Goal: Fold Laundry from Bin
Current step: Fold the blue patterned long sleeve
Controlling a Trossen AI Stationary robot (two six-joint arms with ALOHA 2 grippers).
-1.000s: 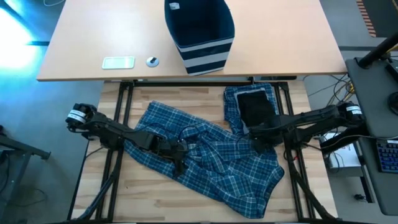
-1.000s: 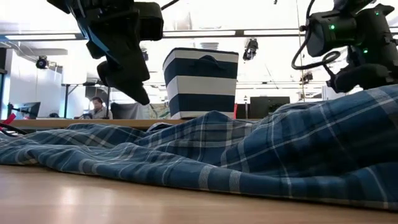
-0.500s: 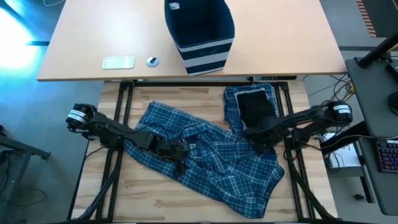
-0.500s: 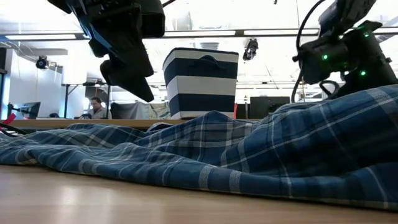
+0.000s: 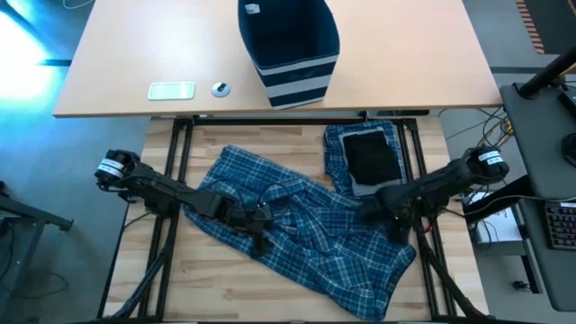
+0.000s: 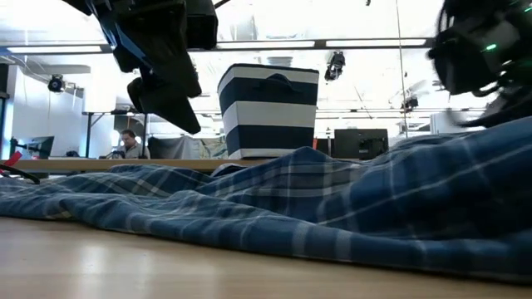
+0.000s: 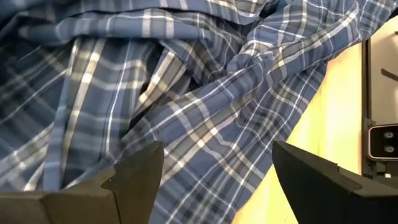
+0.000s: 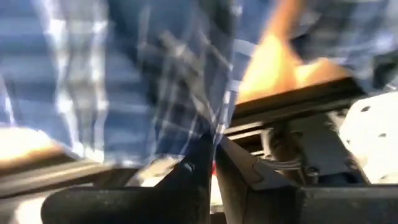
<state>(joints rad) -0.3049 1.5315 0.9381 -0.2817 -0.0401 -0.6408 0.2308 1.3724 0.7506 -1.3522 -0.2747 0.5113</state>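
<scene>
On the far worktop, a flat pale card [image 5: 171, 90] and a small round thing [image 5: 220, 88] lie near the left part of its front edge. The bin [image 5: 289, 50] stands upright at the middle of that worktop, dark blue with pale stripes low down. In the low view the bin [image 6: 268, 110] shows behind the cloth.

On the near worktop [image 5: 189, 288], the left hand [image 5: 258, 225] hangs over the left part of the big plaid trousers [image 5: 306, 225]. Its two fingers are wide apart and hold nothing. In the left wrist view the plaid cloth [image 7: 186, 93] lies rumpled under them.

The trousers spread from the left middle of the worktop down to the front right corner. At the back right corner a folded plaid piece [image 5: 342, 153] lies flat, with a small black piece [image 5: 371, 157] on top of it.

The right hand [image 5: 389, 212] is low at the right side of the trousers. Its fingers are pressed together, and in the right wrist view they pinch a fold of plaid cloth [image 8: 211, 134].
</scene>
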